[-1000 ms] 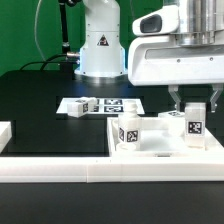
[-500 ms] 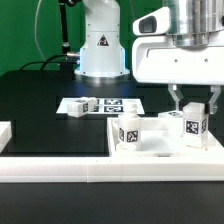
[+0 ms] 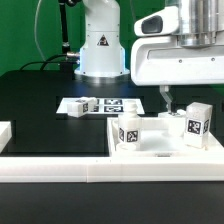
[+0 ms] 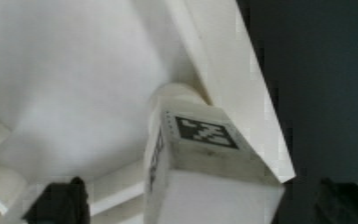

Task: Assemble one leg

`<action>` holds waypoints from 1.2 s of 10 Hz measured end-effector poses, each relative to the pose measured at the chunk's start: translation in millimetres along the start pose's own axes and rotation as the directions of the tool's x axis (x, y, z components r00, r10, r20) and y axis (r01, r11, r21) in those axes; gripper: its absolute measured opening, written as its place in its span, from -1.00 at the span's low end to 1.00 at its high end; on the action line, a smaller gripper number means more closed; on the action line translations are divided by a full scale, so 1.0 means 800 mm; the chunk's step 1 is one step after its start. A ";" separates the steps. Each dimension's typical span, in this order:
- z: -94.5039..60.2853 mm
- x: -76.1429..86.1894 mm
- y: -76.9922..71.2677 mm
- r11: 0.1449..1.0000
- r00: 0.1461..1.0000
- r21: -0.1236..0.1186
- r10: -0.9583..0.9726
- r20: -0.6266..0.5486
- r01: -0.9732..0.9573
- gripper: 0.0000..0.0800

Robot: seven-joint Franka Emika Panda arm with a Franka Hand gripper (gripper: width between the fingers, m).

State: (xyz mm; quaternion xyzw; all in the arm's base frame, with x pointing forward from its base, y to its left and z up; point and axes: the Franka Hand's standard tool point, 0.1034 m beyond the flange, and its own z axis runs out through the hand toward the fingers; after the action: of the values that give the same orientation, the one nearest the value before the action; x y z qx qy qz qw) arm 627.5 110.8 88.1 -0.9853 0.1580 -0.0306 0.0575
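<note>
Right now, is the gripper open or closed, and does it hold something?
Gripper: open, holding nothing. Its fingertips stand on either side of the small stubby white plastic leg with square tag markers, apparently without touching it.

- The black table carried everything.
- The marker board lay flat mid-table.
- One leg sat at its exterior-view-left end.
- A large white panel lay along the front edge.
- The arm's base stood behind.

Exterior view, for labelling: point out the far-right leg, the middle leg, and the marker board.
Far-right leg (image 3: 197,124): exterior view, tagged front face.
Middle leg (image 3: 128,134): exterior view, front face.
Marker board (image 3: 114,104): exterior view, flat top surface.
</note>
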 end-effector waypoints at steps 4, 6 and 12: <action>0.005 -0.003 -0.007 0.887 0.887 -0.042 -0.461 -0.033 0.459 0.62; 0.003 0.001 -0.005 0.749 0.749 -0.056 -0.662 -0.023 0.661 0.62; 0.004 0.001 -0.004 0.628 0.628 -0.057 -0.778 -0.012 0.776 -0.06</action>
State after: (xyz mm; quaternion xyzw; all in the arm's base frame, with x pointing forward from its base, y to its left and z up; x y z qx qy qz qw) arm 629.3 114.0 85.0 -0.9576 -0.2801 -0.0662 0.0132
